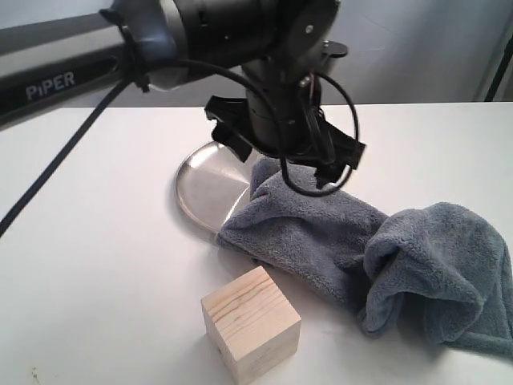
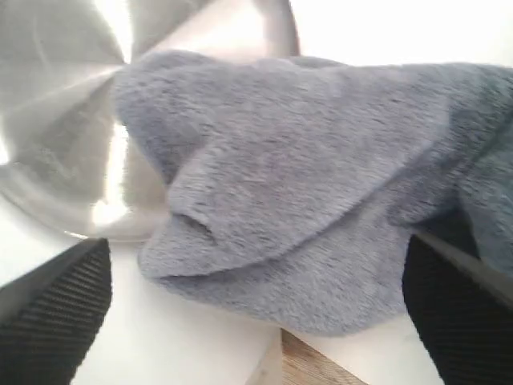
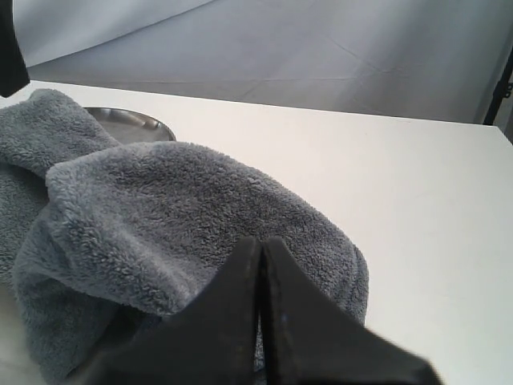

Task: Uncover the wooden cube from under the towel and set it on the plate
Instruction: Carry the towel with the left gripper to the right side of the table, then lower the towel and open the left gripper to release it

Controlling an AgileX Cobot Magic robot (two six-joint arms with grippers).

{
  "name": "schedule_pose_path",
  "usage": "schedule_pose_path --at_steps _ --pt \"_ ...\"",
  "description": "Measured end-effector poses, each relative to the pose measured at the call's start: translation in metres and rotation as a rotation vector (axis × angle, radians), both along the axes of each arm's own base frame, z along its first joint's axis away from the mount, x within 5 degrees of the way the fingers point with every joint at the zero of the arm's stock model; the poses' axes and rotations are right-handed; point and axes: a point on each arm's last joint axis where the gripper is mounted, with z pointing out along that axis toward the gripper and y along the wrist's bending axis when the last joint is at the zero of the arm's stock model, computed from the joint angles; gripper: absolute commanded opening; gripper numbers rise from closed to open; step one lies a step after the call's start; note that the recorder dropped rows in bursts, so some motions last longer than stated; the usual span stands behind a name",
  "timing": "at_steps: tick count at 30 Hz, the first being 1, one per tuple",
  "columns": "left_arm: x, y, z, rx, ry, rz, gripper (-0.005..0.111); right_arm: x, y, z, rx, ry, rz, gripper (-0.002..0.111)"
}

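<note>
The wooden cube (image 1: 250, 322) stands uncovered on the white table near the front edge; one corner of it (image 2: 309, 365) shows in the left wrist view. The towel (image 1: 353, 249) lies crumpled behind the cube, and its left end overlaps the rim of the plate (image 1: 204, 180). My left gripper (image 1: 282, 164) hangs open just above that end of the towel (image 2: 304, 184), with its fingers (image 2: 56, 313) spread wide on either side. The plate (image 2: 56, 120) lies partly under the cloth. My right gripper (image 3: 260, 261) is shut, with nothing visible between its tips, and points at the towel (image 3: 160, 200). It does not show in the exterior view.
The left arm (image 1: 120, 48) reaches in from the upper left, and its black cable (image 1: 56, 164) hangs over the table. The towel's bunched right end (image 1: 449, 273) lies close to the right edge of the exterior view. The plate's rim (image 3: 132, 122) shows beyond the towel in the right wrist view.
</note>
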Motion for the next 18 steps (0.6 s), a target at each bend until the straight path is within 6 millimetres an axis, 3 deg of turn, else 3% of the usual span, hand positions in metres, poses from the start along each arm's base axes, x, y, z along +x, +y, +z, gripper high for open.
schedule_pose_path --at_steps 7,18 --pt "0.029 0.019 -0.032 -0.057 0.158 0.116 0.092 0.000 0.000 0.000 0.000 0.000 0.000 0.003" --pt "0.036 0.011 -0.093 0.028 0.257 0.024 0.092 0.000 0.000 0.000 0.000 0.000 0.000 0.003"
